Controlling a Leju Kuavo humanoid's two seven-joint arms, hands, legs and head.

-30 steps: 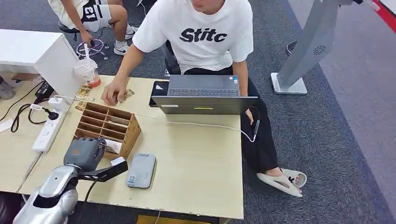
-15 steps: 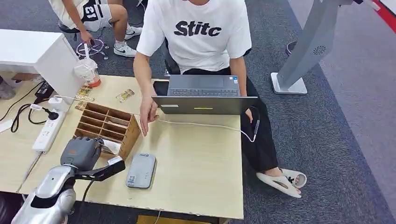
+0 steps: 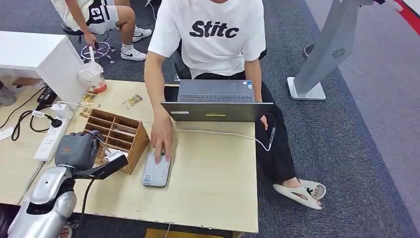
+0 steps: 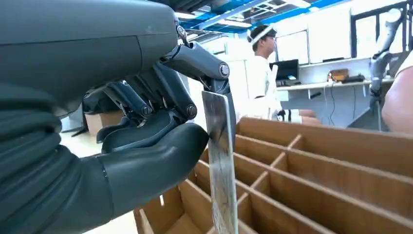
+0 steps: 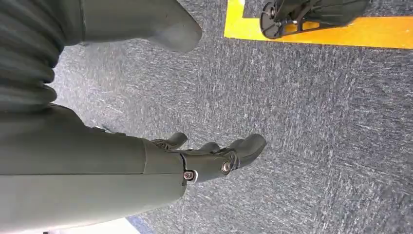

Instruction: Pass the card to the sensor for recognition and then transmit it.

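Card (image 4: pixel 220 161): thin and upright, pinched between my left thumb and a dark finger, its lower edge down among the wooden dividers.
Left hand (image 3: pixel 77 148): clenched on the card, poised over the near left corner of the organiser; in the left wrist view my fingers (image 4: pixel 146 105) curl behind the card.
Organiser (image 3: pixel 119 135): open wooden box of slots, at 2 o'clock from my left hand on the table (image 3: pixel 213 188).
Sensor (image 3: pixel 157 171): flat grey reader lying on the table at 3 o'clock from my left hand, just beside the organiser.
Person's hand (image 3: pixel 162 134): resting on the far end of the sensor, the arm reaching from 12 o'clock.
Laptop (image 3: pixel 216 101): open in front of the seated person, at 1 o'clock from the sensor.
Loose cards (image 3: pixel 132 101): lying at 12 o'clock beyond the organiser.
Power strip (image 3: pixel 49 141): at 9 o'clock from the organiser.
Right hand (image 5: pixel 214 156): hanging over grey carpet, released, fingers loosely bent and grasping nothing.
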